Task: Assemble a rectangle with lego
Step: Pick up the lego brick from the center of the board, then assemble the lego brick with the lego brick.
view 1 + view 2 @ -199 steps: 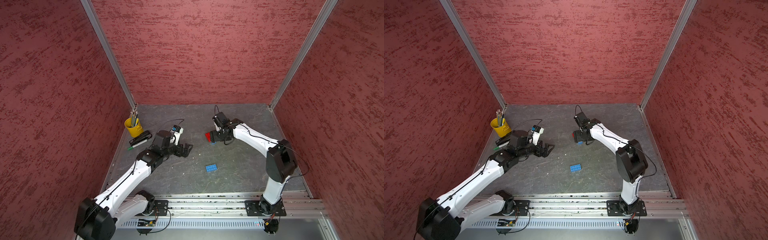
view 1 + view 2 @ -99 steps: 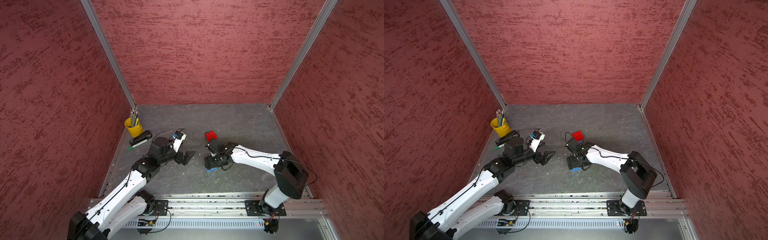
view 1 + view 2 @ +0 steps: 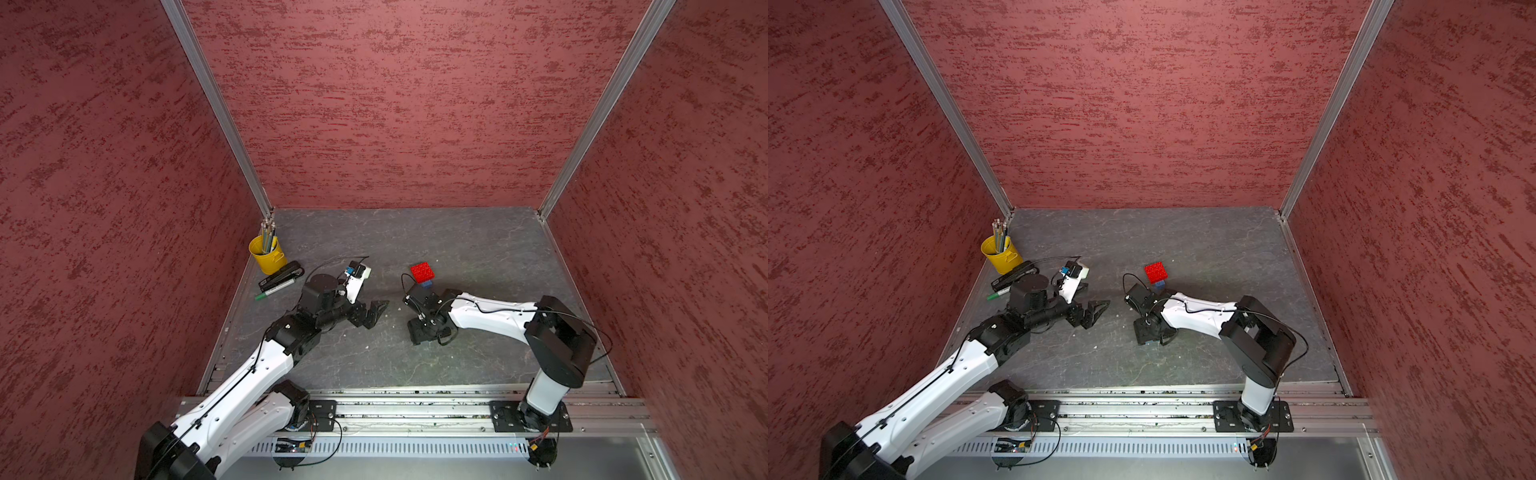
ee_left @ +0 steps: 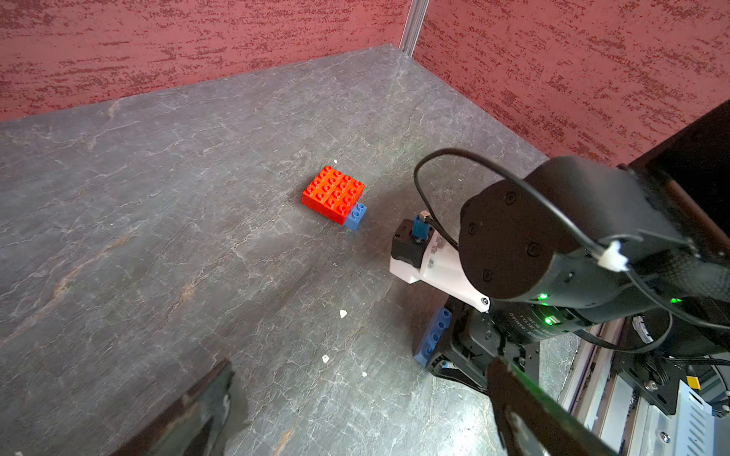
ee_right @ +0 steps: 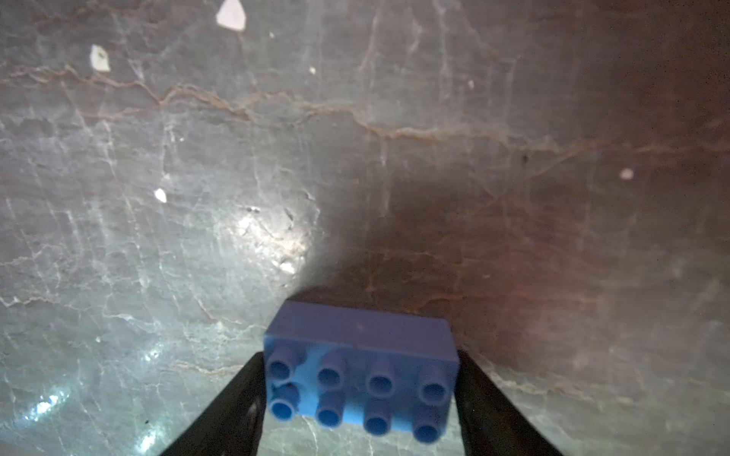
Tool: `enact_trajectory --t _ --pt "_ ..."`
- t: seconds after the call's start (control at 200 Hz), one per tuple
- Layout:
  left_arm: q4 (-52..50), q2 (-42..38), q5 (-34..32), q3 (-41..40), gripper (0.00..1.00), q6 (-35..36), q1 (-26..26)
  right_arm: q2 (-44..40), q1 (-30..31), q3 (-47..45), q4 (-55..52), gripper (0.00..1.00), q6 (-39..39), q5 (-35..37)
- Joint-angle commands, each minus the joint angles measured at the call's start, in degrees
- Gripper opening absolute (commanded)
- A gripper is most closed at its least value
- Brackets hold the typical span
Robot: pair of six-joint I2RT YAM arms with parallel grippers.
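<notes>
Walls: a back wall (image 3: 395, 104) and two side walls (image 3: 104, 166), all dark red panels with a rough, streaked texture.
Corners: slim aluminium posts (image 3: 216, 108) rise where the panels meet.
Base: a dark grey tabletop (image 3: 457, 241) with a stone pattern, pale veins and small white flecks (image 5: 231, 15).
Front edge: an aluminium rail (image 3: 415, 409) spans the near side.
Light: even, with a bright glare patch (image 5: 268, 241) on the tabletop in the right wrist view.

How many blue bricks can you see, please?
2: one blue brick between the right gripper's fingers; the other blue brick sticking out from the red bricks. More may be hidden.
</notes>
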Motion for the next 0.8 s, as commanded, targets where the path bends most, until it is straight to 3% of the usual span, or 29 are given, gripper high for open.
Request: enact_trajectory --t 0.0,0.115,0.321,0.586,0.796 --pt "0.29 -0.38 0.44 -0.47 1.00 0.23 -0.23 0.53 0.58 2.15 -0.26 0.62 0.81 2.71" --pt "1.01 -0.41 2.29 -0.63 1.00 0.98 -0.32 0.50 0.54 2.85 -1.06 0.57 0.39 4.01" --pt "1.41 -0.77 6.68 0.45 1.00 6.77 -3.02 -0.24 -2.88 6.82 -4.30 0.56 -5.17 4.47" --pt "-2.67 -0.16 12.41 1.02 1.00 27.30 -8.84 4.79 -12.30 18.91 -9.49 0.56 -20.15 2.23" --pt "4.67 -1.00 14.69 -2.17 1.00 23.32 -8.61 11.66 -16.55 27.91 -11.19 0.56 -25.61 0.68"
